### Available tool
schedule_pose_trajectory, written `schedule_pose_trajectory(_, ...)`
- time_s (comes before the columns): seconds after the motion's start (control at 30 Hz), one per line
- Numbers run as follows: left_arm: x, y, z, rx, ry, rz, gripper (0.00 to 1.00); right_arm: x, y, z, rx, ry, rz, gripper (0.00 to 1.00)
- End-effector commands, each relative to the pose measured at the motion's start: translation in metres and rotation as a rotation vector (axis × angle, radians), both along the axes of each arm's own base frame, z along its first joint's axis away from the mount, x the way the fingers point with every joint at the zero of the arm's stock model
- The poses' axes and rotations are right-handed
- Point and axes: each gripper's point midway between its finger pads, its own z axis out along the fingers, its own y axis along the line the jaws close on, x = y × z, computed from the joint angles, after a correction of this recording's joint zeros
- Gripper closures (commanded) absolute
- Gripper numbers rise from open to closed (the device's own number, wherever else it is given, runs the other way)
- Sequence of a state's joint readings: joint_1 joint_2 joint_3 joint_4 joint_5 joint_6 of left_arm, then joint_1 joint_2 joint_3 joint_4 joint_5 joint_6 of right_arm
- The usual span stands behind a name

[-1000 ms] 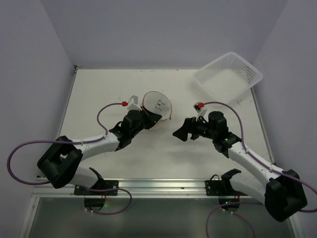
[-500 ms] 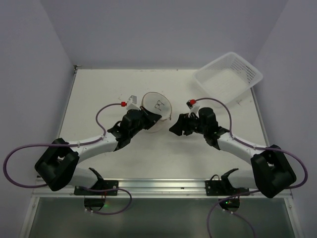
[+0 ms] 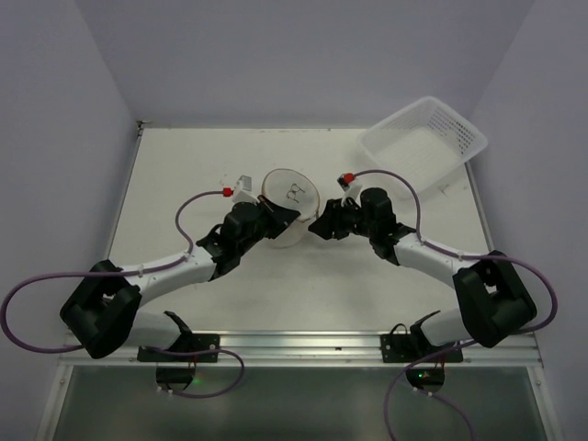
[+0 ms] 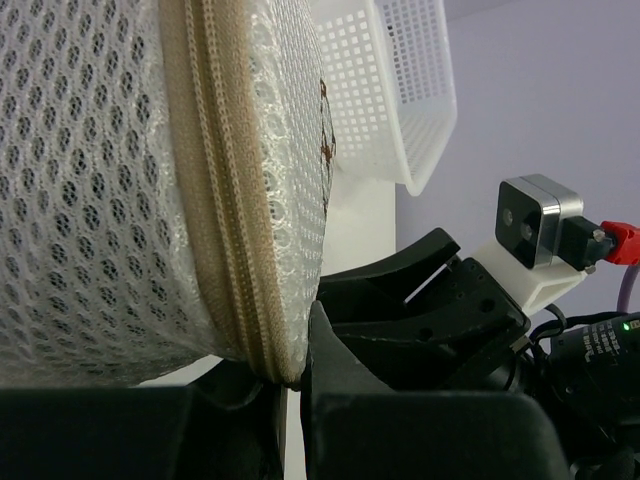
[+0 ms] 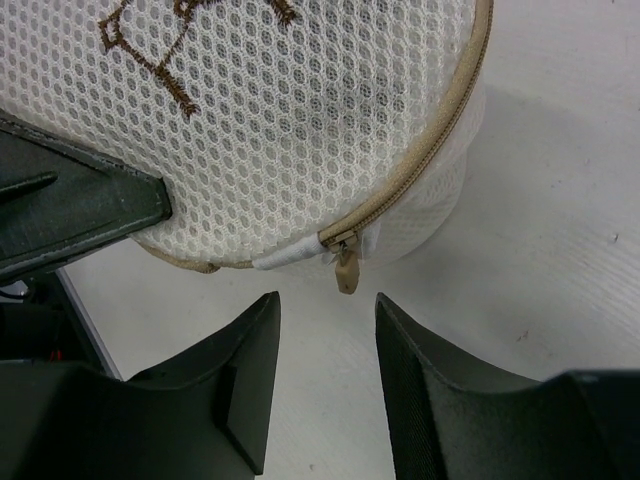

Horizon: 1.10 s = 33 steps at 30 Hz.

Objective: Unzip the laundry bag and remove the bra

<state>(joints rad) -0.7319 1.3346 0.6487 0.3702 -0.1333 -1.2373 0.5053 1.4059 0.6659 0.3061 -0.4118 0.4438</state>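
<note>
- While my left pincer [image 4: 290, 405] pinches the bag [image 4: 100, 180] by its zipped rim, at the overhead frame's centre, my right pincer [image 5: 325, 325] hangs spread just below the pull [image 5: 346, 270].
- Step in hand: reaching for the pull. Next, I judge, I must close on that small tab and draw it along the rim.
- Only the right wrist view shows the pull; the bra shows nowhere.

My white bench [image 3: 184, 175], two things on it.
A white perforated plastic basket [image 3: 464, 133] sits askew at the far right corner. The round mesh laundry bag [image 3: 289, 195] is held tilted near the middle, well apart from it. I cannot tell whether the bag rests on the bench.
</note>
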Motion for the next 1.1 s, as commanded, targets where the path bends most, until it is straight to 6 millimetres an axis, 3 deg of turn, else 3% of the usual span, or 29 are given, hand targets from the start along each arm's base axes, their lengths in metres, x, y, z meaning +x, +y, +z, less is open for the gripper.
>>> schedule_pose_trajectory(0.0,0.001,-0.002,0.029,-0.062,-0.059,0.002,1.00,0.017,0.010,0.024,0.025,-0.100,0.012,0.55)
schedule_pose_trajectory(0.4,-0.003,-0.001,0.028,-0.047,-0.061,-0.019,1.00,0.024,0.007,0.028,0.007,-0.122,-0.016,0.69)
schedule_pose_trajectory(0.63,-0.006,0.002,0.027,-0.036,-0.067,-0.019,1.00,0.022,0.001,0.023,-0.014,-0.115,-0.041,0.99)
schedule_pose_trajectory(1.07,-0.011,0.017,0.012,0.017,-0.045,-0.025,1.00,0.015,-0.019,0.012,-0.096,-0.119,-0.081,1.00)
